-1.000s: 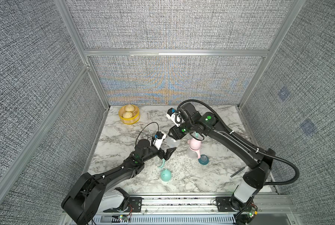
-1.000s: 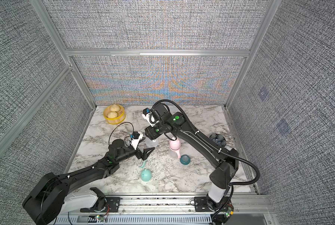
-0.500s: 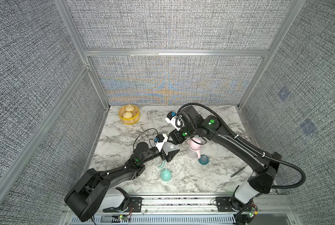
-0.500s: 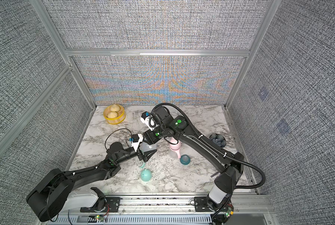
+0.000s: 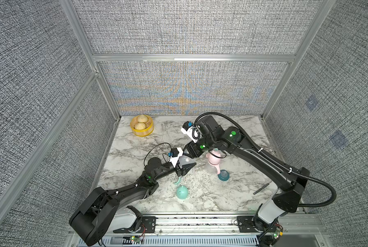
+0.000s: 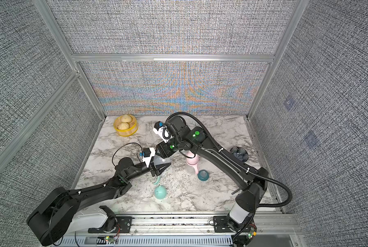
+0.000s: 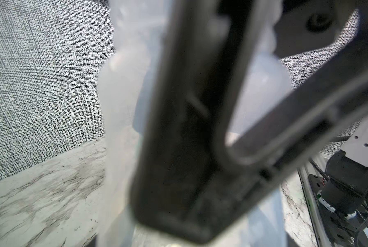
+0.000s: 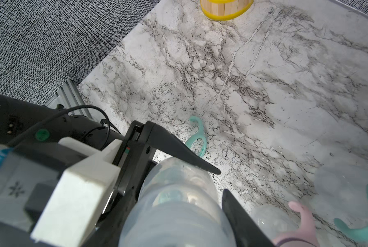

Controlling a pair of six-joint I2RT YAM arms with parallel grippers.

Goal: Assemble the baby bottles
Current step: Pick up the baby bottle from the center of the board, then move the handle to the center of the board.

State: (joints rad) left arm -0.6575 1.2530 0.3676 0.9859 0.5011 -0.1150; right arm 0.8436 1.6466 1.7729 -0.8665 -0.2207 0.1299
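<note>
You're in a robotics lab cell: grey fabric panels (image 5: 189, 27) in aluminium framing (image 5: 191, 57) enclose a marble-print tabletop (image 5: 131, 154), and two robot arms (image 5: 264, 162) stand on a front rail (image 5: 200, 222).

One emblem, no legible wording

A small dark snowflake-like emblem (image 8: 16, 189) is carried on the grey face of the white camera housing (image 8: 57, 192) mounted on the left arm. In both top views that housing is found just off the middle of the table (image 5: 232, 128), toward 10 o'clock. No letters, numbers or brand names can be read.
</note>
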